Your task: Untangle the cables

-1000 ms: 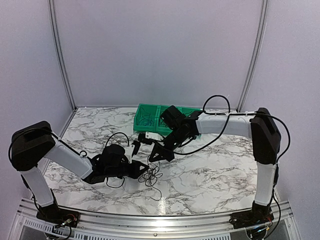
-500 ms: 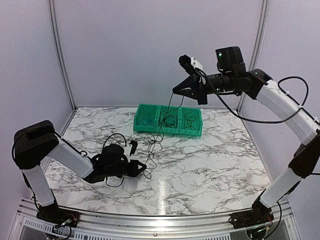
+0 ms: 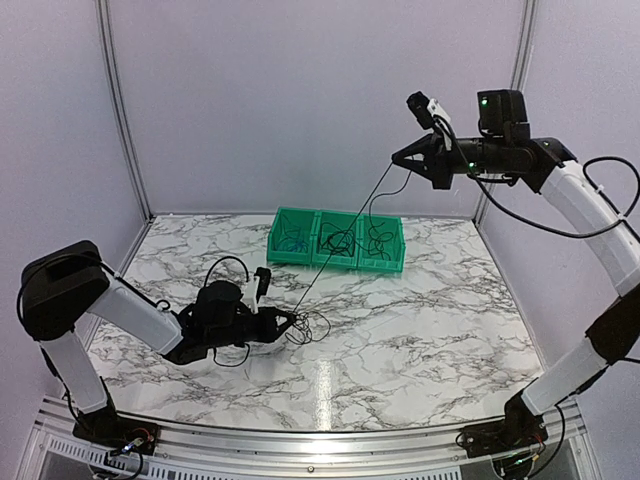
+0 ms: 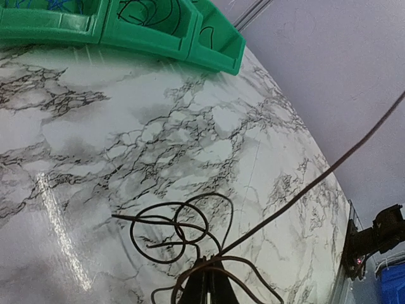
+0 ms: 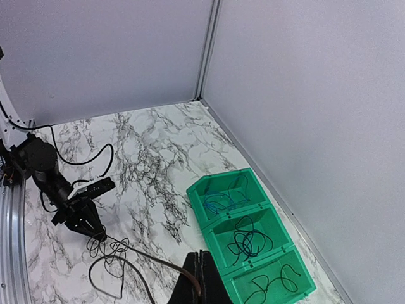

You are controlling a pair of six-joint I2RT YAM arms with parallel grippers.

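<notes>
While left claw pins cables, right claw grips.

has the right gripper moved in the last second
Yes. The right gripper has gone up and to the right: it was low, just in front of the green bins, and is now high above them, pulling a cable taut.

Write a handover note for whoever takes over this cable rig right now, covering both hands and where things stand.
Left hand: shut on the clump, low on the table.
Right hand: shut on one black strand, raised, pulled taut from the clump.
Done: green bins hold a blue cable and black cables.
Left: free this strand, bin it, sort the remaining loops.
</notes>
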